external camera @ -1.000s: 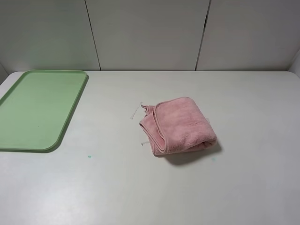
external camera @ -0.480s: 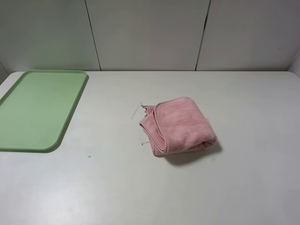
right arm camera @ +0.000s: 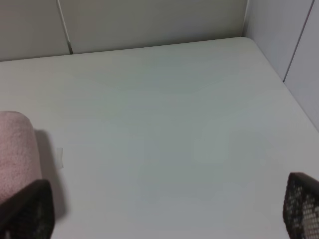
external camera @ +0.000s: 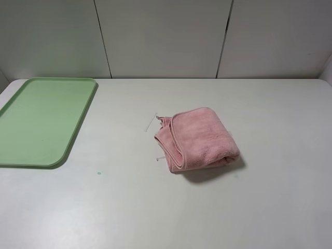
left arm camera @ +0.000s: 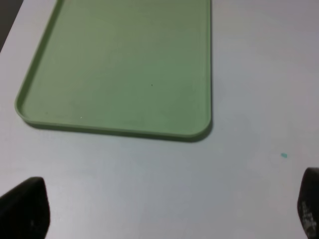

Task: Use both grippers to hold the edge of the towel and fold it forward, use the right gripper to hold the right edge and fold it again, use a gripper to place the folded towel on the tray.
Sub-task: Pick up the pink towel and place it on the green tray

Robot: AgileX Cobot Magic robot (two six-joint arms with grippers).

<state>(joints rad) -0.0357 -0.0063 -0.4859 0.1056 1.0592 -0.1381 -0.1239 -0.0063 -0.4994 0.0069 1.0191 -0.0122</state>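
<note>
A pink towel [external camera: 199, 138] lies folded in a thick bundle at the middle of the white table, its layered edges facing left. A bit of it also shows in the right wrist view [right arm camera: 15, 154]. A green tray [external camera: 41, 119] lies empty at the far left and shows in the upper left of the left wrist view [left arm camera: 124, 74]. Neither arm shows in the exterior view. My left gripper [left arm camera: 167, 209] is open and empty, over the table near the tray's front edge. My right gripper [right arm camera: 164, 206] is open and empty, just right of the towel.
Two small white strips [external camera: 150, 123] lie on the table by the towel's left side. A teal speck [external camera: 98, 173] marks the table in front of the tray. Grey wall panels [external camera: 166, 36] stand behind the table's back edge.
</note>
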